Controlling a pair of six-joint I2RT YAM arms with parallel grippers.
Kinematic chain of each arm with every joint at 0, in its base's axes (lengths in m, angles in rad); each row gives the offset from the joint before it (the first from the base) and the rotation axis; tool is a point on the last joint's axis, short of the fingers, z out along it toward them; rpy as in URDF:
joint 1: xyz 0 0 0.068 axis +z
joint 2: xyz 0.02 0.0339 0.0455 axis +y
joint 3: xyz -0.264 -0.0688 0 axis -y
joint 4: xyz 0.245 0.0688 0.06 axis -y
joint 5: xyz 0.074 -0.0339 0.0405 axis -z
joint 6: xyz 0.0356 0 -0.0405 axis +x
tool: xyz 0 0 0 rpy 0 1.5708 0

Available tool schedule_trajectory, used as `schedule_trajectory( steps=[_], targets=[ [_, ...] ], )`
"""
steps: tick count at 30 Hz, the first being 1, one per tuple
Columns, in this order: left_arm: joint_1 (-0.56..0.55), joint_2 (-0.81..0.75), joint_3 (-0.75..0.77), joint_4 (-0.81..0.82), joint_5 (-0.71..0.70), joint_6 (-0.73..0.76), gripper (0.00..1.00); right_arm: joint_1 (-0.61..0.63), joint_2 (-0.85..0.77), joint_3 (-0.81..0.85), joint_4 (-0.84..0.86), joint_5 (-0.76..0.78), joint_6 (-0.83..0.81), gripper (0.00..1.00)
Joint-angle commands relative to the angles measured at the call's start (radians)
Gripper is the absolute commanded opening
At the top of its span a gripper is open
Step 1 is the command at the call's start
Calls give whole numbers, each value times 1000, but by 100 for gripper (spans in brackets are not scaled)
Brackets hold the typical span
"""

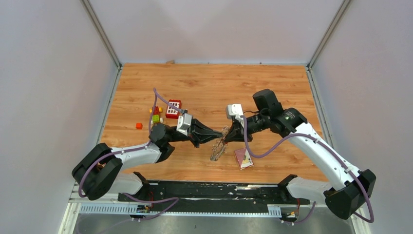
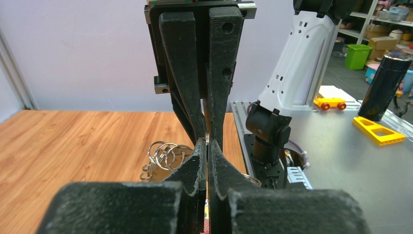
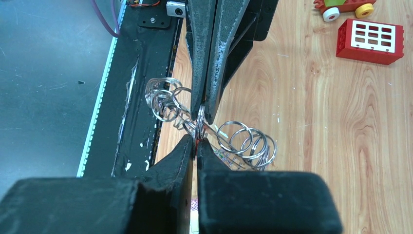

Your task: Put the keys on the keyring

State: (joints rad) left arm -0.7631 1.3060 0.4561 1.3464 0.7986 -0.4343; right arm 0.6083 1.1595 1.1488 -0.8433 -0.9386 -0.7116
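The keyring [image 1: 217,148] is a bunch of silvery wire loops hanging between the two grippers above the wooden table. My left gripper [image 1: 219,137] and right gripper [image 1: 227,137] meet tip to tip over it. In the left wrist view the left gripper [image 2: 208,145] is shut on a thin silvery strip, with loops [image 2: 164,155] beside it. In the right wrist view the right gripper [image 3: 197,142] is shut on one loop of the keyring [image 3: 246,142], and a red speck shows between the pads. I cannot pick out the keys among the loops.
A maroon card [image 1: 243,158] lies on the table just right of the hanging loops. A red block with white squares [image 1: 173,109] and small coloured blocks [image 1: 155,115] sit at the back left. The black base rail [image 1: 209,191] runs along the near edge.
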Motion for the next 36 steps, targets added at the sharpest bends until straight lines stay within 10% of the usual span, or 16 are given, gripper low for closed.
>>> schedule_trajectory(
  steps=[1,19,29,36],
  targets=[
    [4,-5,12,90,-25,-3,0,-1,0,-4,40,-47,2,0],
    [4,-7,6,65,2,32,0,25,39,35,54,-22,24,1],
    [4,-13,3,60,-22,26,0,1,-83,51,9,26,-32,37],
    [4,-1,16,71,-24,5,0,-2,-75,78,11,33,-34,40]
  ],
)
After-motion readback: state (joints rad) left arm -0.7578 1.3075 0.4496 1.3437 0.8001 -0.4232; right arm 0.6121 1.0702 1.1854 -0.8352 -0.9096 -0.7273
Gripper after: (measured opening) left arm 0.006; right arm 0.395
